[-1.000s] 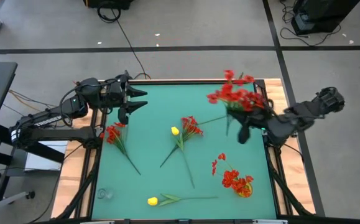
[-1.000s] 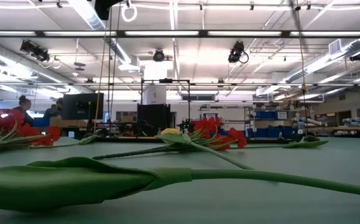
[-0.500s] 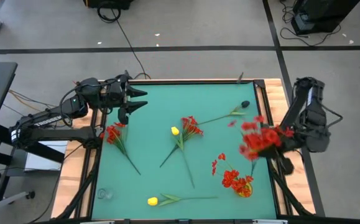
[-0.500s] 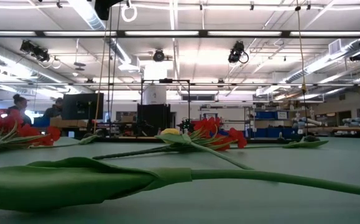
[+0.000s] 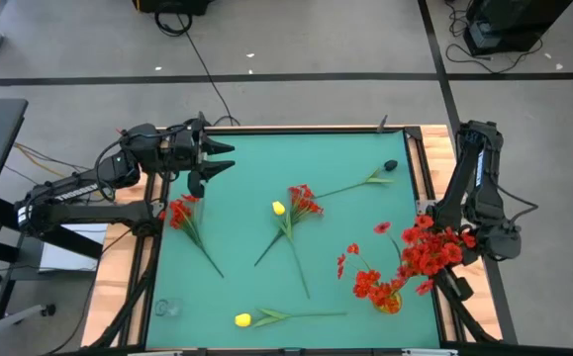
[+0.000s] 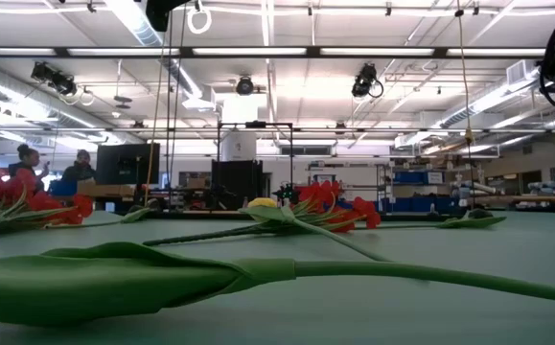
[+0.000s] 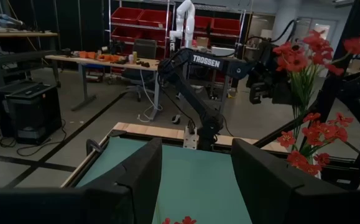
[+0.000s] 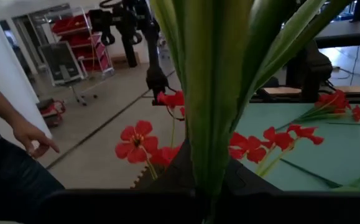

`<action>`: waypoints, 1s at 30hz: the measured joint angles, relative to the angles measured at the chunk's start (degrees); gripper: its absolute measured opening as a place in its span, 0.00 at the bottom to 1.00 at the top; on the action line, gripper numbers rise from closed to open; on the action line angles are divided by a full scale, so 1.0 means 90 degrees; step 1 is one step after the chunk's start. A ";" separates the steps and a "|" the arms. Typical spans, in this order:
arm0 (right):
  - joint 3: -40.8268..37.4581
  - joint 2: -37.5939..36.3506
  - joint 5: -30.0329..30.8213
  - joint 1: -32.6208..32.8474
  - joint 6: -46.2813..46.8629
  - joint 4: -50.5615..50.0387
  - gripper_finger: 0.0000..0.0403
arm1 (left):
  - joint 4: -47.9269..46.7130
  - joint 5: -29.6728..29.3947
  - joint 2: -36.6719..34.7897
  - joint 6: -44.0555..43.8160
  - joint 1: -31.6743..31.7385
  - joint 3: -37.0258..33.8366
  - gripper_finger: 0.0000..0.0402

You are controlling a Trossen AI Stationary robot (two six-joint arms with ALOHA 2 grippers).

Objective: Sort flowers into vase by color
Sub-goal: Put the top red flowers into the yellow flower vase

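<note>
Red blooms crowd the right edge of the green-topped table (image 5: pixel 345 158), where the right hand (image 5: pixel 451 269) holds a bunch of red artificial flowers (image 5: pixel 432 247) closed around its thick green stalks (image 8: pixel 214 87), seen filling the right wrist view; the bunch hangs just beside and slightly above the small vase of red flowers (image 5: pixel 380 289) standing near the table's front right corner. Whether the bunch touches the vase cannot be told. On the table lie a red-bloomed stem (image 5: pixel 185 220) near the left edge, a red-bloomed stem (image 5: pixel 302 204) at the middle with a small yellow tulip head (image 5: pixel 278 208) just beside it, a yellow tulip stem (image 5: pixel 256 317) along the front edge, and a thin green stem with a dark tip (image 5: pixel 365 182) toward the back right. A small clear glass (image 5: pixel 164 309) stands at the front left corner. The left hand (image 5: pixel 210 156) hovers over the back left corner of the table, its two dark fingers (image 7: pixel 136 180) half open with nothing between them. In the right wrist view a person's hand (image 8: pixel 33 138) shows beyond the table.
</note>
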 joint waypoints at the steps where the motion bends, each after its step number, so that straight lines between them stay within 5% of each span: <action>1: -0.0025 0.0031 -0.0016 -0.0002 0.0000 -0.0009 0.04 | 0.0000 -0.0002 0.0000 0.0000 0.0000 0.0000 0.50; 9: -0.0062 0.0387 -0.0335 -0.0002 0.0343 -0.0030 0.10 | 0.0000 -0.0002 0.0000 0.0000 0.0000 0.0000 0.50; 18: -0.0062 0.0330 -0.0840 -0.0005 0.1814 -0.0320 0.36 | 0.0000 -0.0002 0.0000 0.0000 0.0000 -0.0005 0.50; 30: 0.0297 -0.0091 -0.3700 -0.0111 0.4555 -0.2033 0.43 | 0.0000 -0.0002 0.0000 0.0000 0.0001 -0.0005 0.50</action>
